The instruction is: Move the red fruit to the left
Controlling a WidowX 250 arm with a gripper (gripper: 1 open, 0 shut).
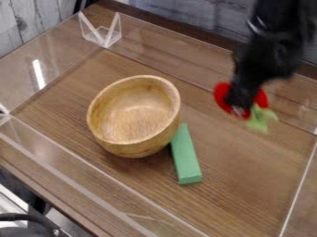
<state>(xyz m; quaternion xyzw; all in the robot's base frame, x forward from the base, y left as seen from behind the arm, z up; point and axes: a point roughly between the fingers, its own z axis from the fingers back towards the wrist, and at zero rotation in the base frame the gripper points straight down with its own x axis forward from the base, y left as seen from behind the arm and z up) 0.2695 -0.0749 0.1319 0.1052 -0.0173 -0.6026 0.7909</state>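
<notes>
Red fruit (233, 96), green cap dangling, hangs pinched in the pincer (239, 98), lifted clear above the tabletop (136, 176), right of the wooden bowl (133, 115). Carrying step underway; next, I judge, travel leftward past the bowl, lower, release.

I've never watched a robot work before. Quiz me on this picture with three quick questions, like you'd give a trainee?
1. True or false: the red fruit is resting on the table.
2. Which lies closest to the wooden bowl? A) the green block B) the red fruit C) the clear stand at the back
3. Fill in: the hand is shut on the ____.

Key
1. False: the hand holds it up in the air, its green cap hanging to the right.
2. A: the block lies right beside the bowl's lower right edge.
3. red fruit
</notes>
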